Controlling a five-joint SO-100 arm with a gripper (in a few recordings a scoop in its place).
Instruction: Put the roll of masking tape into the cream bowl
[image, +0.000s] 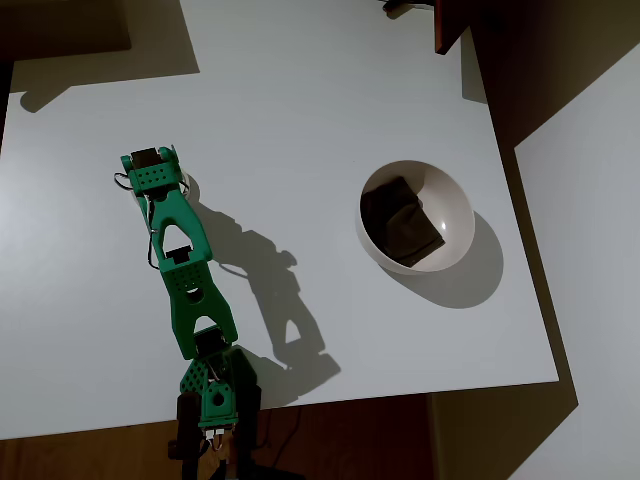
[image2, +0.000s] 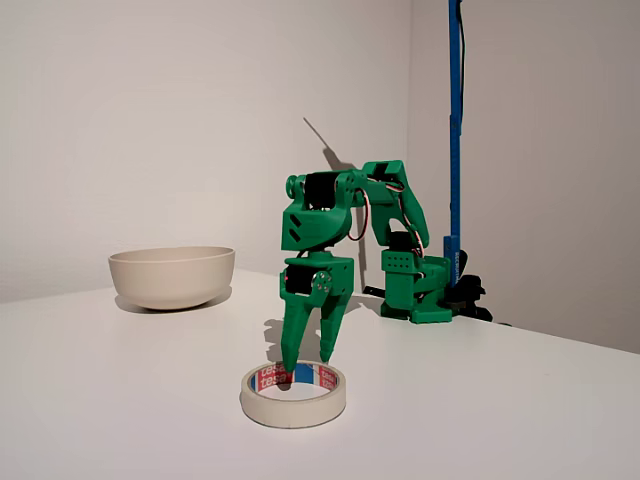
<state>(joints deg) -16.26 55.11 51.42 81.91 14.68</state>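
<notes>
A white tabletop (image2: 120, 400) is shown carrying a green arm (image2: 345, 215), a tape roll (image2: 293, 394) and a cream bowl (image2: 172, 276). In the fixed view the roll lies flat near the front of the tabletop, its red and blue print seen on the inner rim. The claw (image2: 306, 362) is pointed straight down over the roll, its two fingers a little parted; one fingertip is seen inside the ring's hole at the far rim, the other just behind the far rim. The rim is not pinched between them. The roll rests on the tabletop.

The bowl stands far left in the fixed view, well apart from the roll. In the overhead view the bowl (image: 455, 215) is placed at the right of the tabletop (image: 300, 100), with a dark cloth lump (image: 400, 220) lying inside it. There the arm (image: 185, 270) is stretched from its base at the near edge toward the left, and the claw (image: 155, 175) is seen from above. A blue post (image2: 455, 130) rises behind the arm's base in the fixed view.
</notes>
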